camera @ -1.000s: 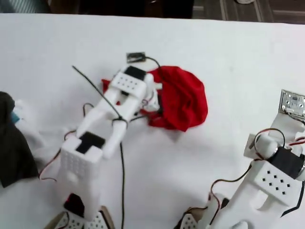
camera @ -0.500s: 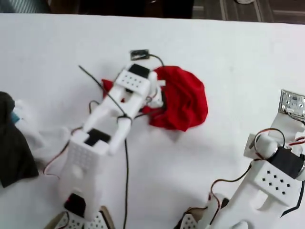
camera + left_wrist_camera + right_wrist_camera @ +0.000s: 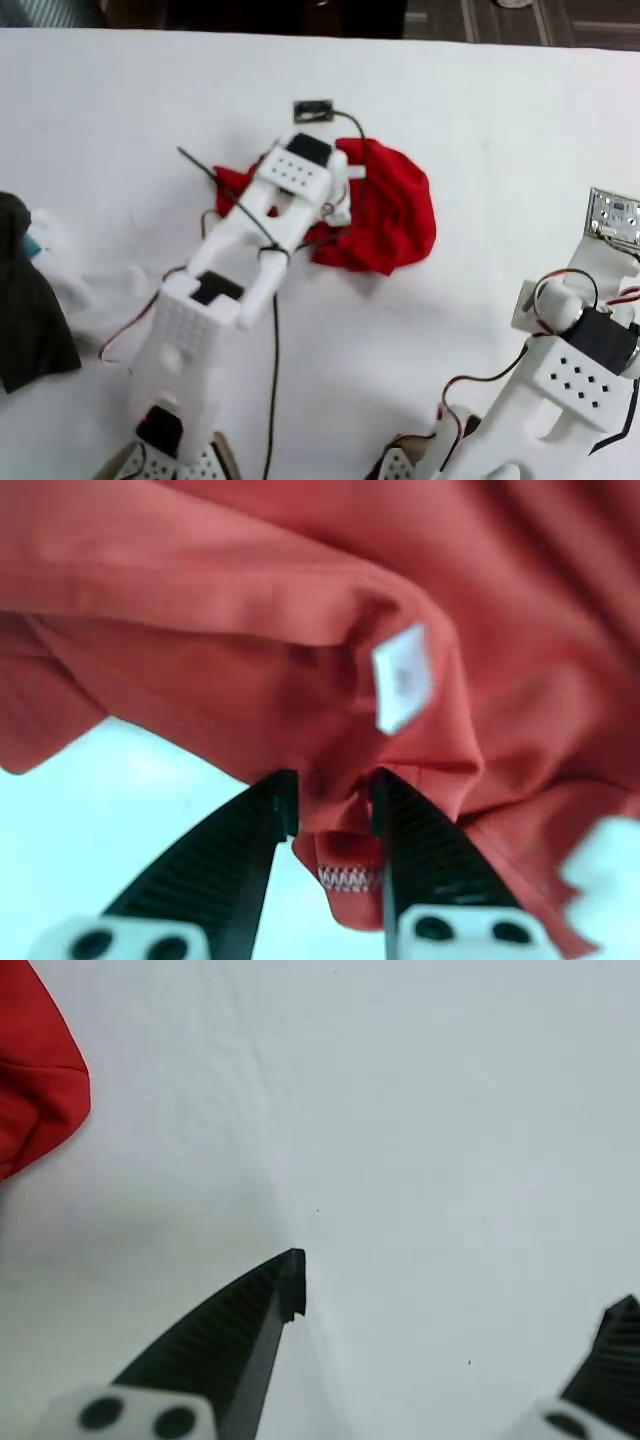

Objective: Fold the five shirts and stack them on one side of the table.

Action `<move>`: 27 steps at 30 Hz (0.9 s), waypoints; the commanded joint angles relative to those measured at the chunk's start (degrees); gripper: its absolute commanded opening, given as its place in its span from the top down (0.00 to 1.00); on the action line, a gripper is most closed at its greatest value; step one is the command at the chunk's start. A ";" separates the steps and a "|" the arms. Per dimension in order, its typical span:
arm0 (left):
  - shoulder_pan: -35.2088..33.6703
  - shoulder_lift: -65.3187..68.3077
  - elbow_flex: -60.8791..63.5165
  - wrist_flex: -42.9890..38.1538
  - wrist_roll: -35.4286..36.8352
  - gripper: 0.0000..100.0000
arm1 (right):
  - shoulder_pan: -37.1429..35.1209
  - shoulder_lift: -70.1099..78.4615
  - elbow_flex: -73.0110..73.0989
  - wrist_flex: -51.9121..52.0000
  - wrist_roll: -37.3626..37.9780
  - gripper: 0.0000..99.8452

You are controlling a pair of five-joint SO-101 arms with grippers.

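— Where is the red shirt (image 3: 390,205) on your screen?

— It's crumpled in a heap near the middle of the white tabletop (image 3: 500,100), a little toward the far edge. My left arm (image 3: 250,240) stretches out from the near edge. Its wrist sits over the heap's left side as seen from above, so some of the cloth is covered.

— And the left end effector (image 3: 332,785)?

— Narrow. On its wrist camera the two black fingers are close together, with a gap between them over a bunched fold of red cloth (the fabric is not gripped). Just past the tips I see a small white label (image 3: 402,675) sewn into the shirt. On the near side of the tips there is a strip of patterned trim (image 3: 350,878).

— Is the shirt lifted?

— I cannot tell. From above, most of it lies on the tabletop.

— The other side?

— My right arm (image 3: 570,385) is folded back at the near right corner, well apart from the shirt. The right end effector (image 3: 460,1282) is spread wide over bare white tabletop. One rounded edge of the red shirt shows at the corner of that wrist camera.

— Anything else out there?

— A dark garment (image 3: 30,300) lies at the left edge of the tabletop, well apart from the red one. Some pale cloth (image 3: 95,290) sits just beside it (I cannot tell what that is). A black cable (image 3: 272,350) runs along the left arm.
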 commanded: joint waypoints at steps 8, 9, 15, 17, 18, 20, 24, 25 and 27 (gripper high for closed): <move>0.70 5.63 -6.02 1.14 0.09 0.86 | 0.40 -0.04 -0.44 -0.40 -0.09 0.57; 0.79 5.63 -7.25 1.85 0.09 0.86 | 0.40 -0.04 -0.44 -0.40 -0.09 0.57; 1.23 5.27 -18.33 10.20 0.09 0.90 | 0.40 -0.04 -0.44 -0.40 -0.09 0.57; 1.23 5.27 -22.64 14.51 0.09 0.91 | 0.13 -0.04 -0.44 -0.40 -0.09 0.57; 1.23 5.36 -24.75 16.79 0.09 0.91 | 0.13 -0.04 -0.44 -0.40 -0.09 0.57; 1.14 5.54 -28.00 20.75 0.00 0.92 | 0.13 -0.04 -0.44 -0.40 -0.09 0.57; 0.62 5.98 -27.47 21.27 0.00 0.98 | 0.13 -0.04 -0.53 -0.40 -0.26 0.57; 0.62 6.15 -26.59 20.92 0.00 0.97 | 0.13 -0.04 -0.53 -0.40 -0.26 0.57; 0.70 7.03 -24.22 18.55 0.00 0.95 | 0.13 -0.04 -0.53 -0.48 -0.26 0.57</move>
